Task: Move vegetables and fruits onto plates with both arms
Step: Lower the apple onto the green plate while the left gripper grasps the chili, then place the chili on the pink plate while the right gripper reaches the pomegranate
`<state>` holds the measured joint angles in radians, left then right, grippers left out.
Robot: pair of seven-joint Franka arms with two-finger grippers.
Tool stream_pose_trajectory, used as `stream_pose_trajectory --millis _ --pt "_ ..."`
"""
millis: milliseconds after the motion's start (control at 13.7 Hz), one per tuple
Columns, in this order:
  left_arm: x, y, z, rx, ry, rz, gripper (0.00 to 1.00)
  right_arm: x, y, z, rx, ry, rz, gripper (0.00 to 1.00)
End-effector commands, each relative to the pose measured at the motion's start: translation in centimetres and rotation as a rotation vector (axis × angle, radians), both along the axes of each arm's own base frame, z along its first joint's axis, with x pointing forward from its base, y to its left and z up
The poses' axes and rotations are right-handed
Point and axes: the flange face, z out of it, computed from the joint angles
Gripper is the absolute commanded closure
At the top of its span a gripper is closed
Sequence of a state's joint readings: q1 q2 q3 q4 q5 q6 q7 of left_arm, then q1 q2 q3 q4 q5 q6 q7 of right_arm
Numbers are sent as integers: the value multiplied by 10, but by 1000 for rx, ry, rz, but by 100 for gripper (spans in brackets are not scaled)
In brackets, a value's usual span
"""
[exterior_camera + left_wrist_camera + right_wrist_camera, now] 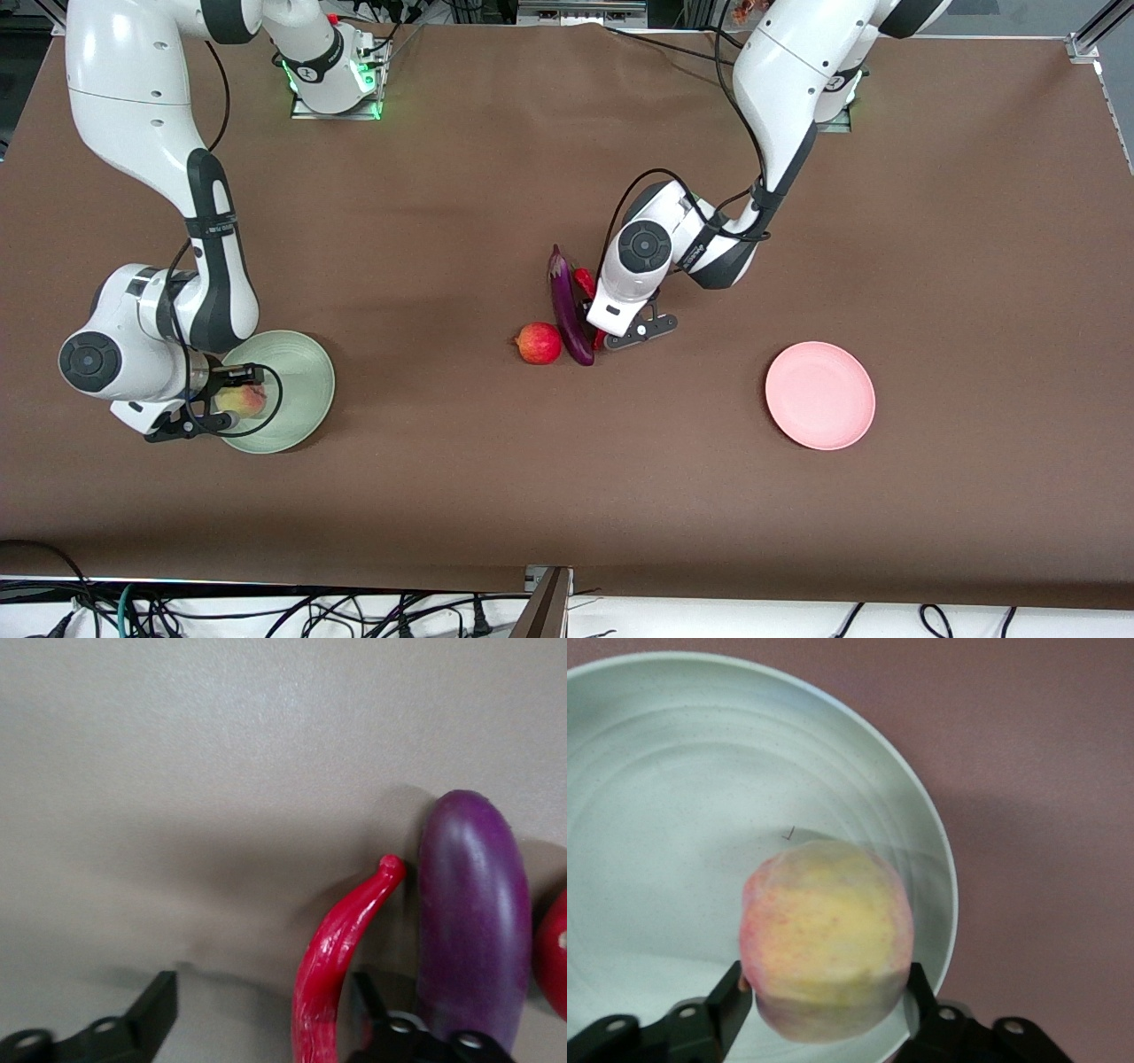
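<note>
One fruit, peach [826,935], sitting over green plate [310,354]; right gripper [208,416] fingers flanking it, grip unclear to us. We are straddling chili [337,966] with left gripper [257,1028], jaws apart. Eggplant [569,306], pomegranate [539,343] waiting mid-table; pink plate [819,396] bare.

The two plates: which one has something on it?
The mint green plate, at the right arm's end of the table, has the peach over it. The pink plate is bare.

Brown-covered table [496,496], cables [266,611] below
</note>
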<state>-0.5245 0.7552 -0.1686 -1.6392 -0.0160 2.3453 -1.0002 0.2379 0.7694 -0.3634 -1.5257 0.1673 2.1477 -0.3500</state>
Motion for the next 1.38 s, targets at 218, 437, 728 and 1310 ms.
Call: stream_pose_trajectory --millis 218,437,728,1310 --pt "5 -5 -4 -1 -7 3 73 18 16 54 63 -3 11 0" --pt "10 -1 -1 -3 -11 -1 100 21 37 70 115 25 3 0" --pt "59 68 26 -3 19 -52 100 20 80 71 206 18 4 0" --pt "161 279 84 -89 70 -306 100 -13 261 69 167 41 -135 0"
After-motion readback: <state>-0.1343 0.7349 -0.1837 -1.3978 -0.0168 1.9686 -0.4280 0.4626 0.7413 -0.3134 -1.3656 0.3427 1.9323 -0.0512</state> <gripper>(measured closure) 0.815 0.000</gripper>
